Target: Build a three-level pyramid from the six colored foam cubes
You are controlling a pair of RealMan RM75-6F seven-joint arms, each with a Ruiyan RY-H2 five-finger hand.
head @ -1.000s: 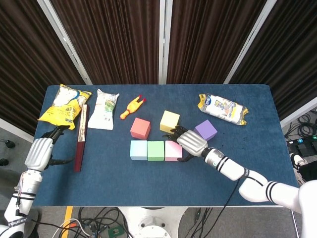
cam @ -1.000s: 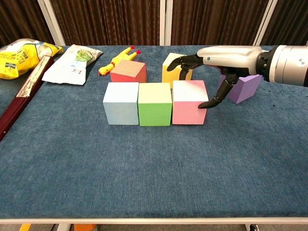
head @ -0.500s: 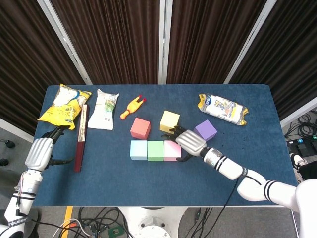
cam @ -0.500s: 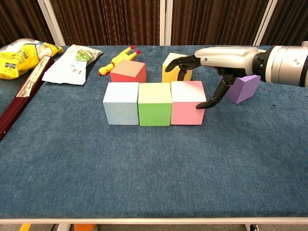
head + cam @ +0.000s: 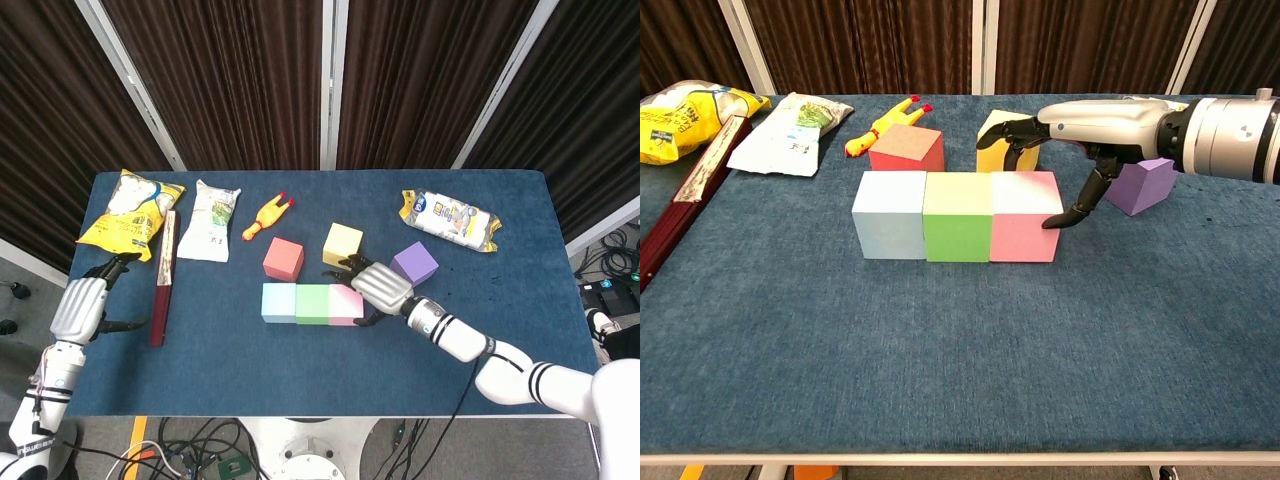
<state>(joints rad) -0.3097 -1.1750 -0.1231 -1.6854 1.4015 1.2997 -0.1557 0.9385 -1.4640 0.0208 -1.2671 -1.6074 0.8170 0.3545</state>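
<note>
Compared with a second ago, the row of three cubes near the middle of the frame has slid a little to the left, and the right robot hand (image 5: pixel 1080 150) has followed it, its arm now reaching further in from the right edge. The light blue cube (image 5: pixel 889 214), green cube (image 5: pixel 957 217) and pink cube (image 5: pixel 1024 215) stand side by side, faces touching, on the blue tabletop (image 5: pixel 940 360). The right robot hand arches over the pink cube's right side with its dark fingers (image 5: pixel 1012 133) spread, one fingertip touching the cube's right face and the others hanging above its rear edge; it grips nothing and is open. Just behind the row, the red cube (image 5: pixel 906 148) sits behind the blue and green ones, the yellow cube (image 5: pixel 1002 140) behind the pink one and partly hidden by the hand, and the purple cube (image 5: pixel 1141 184) lies tilted to the right of the hand. In the head view the left robot hand (image 5: pixel 84 304) rests at the lower left of the frame beside a dark red box (image 5: pixel 163 278), its position unchanged, fingers loosely apart and holding nothing.
</note>
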